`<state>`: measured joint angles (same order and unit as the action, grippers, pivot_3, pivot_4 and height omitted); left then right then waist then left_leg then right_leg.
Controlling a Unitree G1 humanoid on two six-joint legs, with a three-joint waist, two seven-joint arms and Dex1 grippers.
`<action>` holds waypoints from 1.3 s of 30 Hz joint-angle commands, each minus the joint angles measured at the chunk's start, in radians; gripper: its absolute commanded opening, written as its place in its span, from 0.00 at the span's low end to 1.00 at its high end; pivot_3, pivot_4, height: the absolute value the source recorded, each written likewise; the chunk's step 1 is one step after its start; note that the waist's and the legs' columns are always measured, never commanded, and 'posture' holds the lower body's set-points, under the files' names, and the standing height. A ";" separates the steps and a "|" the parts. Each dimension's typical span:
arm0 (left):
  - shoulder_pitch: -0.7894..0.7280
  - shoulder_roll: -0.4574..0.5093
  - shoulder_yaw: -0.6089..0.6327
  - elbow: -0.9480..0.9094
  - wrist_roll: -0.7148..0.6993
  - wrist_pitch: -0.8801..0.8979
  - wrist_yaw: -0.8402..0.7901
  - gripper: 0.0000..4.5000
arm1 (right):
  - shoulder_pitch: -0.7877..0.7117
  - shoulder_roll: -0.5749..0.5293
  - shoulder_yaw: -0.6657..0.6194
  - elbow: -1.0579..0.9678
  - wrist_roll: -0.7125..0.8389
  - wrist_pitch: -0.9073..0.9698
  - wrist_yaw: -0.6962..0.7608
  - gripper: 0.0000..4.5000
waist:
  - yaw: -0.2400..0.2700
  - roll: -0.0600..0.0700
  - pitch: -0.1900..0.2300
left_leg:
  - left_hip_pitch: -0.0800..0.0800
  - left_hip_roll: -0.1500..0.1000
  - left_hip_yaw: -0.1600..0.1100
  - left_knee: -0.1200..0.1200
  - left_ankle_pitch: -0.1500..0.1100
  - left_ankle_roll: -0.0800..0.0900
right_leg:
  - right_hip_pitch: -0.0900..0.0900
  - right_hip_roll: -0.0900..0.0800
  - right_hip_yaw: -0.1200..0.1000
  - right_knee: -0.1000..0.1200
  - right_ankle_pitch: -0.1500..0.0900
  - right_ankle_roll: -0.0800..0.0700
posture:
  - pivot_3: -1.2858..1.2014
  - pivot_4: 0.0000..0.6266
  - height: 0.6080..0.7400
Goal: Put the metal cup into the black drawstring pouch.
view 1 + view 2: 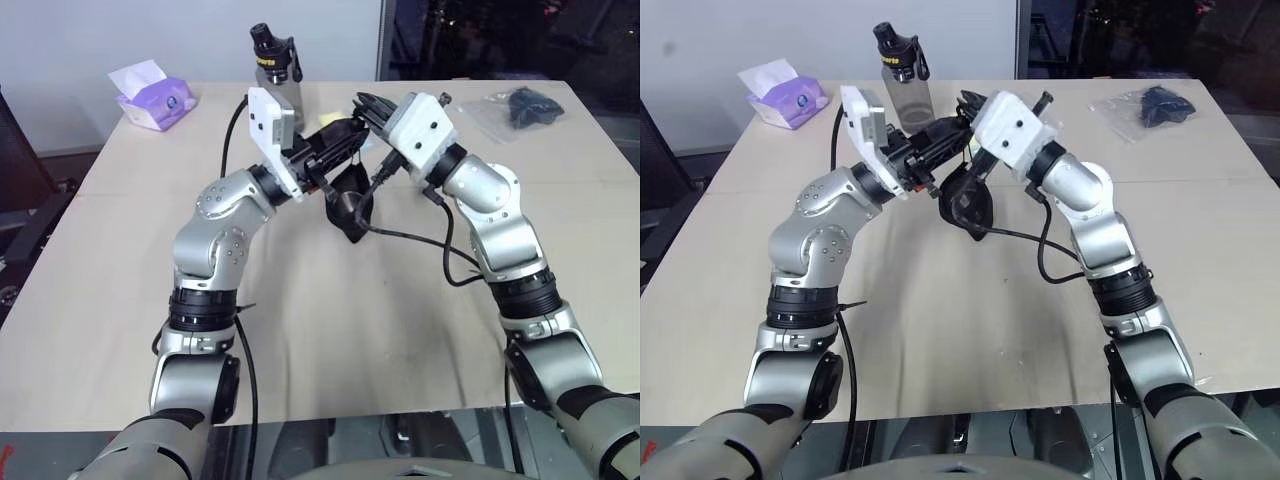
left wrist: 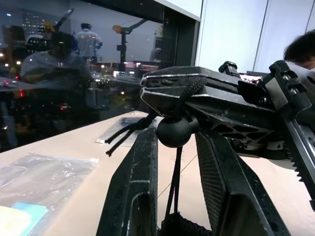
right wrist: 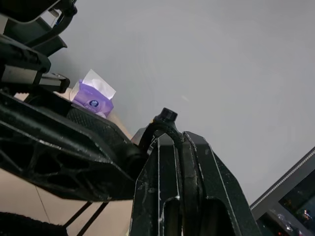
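My right end effector [image 3: 179,147] is pressed together on the cord [image 2: 173,172]; my left end effector [image 2: 174,147] is spread around its toggle. The pouch [image 1: 350,205] hangs limp and soft, best held by its cord.

A: I see the black drawstring pouch [image 1: 350,205] as soft matt cloth; its cord [image 2: 173,183] is braided, with a smooth plastic toggle [image 2: 175,131].

B: And at twelve o'clock?

A: A clear grey plastic bottle [image 1: 908,92]. I read the table [image 1: 330,330] as matt, pale wood.
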<state>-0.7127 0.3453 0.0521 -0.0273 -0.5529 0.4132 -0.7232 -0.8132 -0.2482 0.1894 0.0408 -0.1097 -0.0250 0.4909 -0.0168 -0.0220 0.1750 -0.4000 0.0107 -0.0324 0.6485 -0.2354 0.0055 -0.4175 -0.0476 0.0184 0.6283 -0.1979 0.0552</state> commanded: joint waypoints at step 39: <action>-0.009 -0.003 0.020 -0.041 0.011 -0.026 -0.016 0.48 | -0.016 0.015 -0.007 -0.045 0.016 -0.003 0.000 0.00 | 0.000 0.000 0.000 | 0.000 0.000 0.000 0.000 0.000 0.000 | 0.000 0.000 0.000 0.000 0.000 0.000 | 0.52 0.24 1.00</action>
<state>-0.6953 0.3454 0.0694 -0.0503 -0.5346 0.4047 -0.7341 -0.8123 -0.2391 0.1890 0.0409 -0.1075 -0.0188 0.4920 -0.0170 -0.0220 0.1750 -0.3999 0.0107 -0.0324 0.6486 -0.2354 0.0054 -0.4175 -0.0475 0.0184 0.6284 -0.1978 0.0551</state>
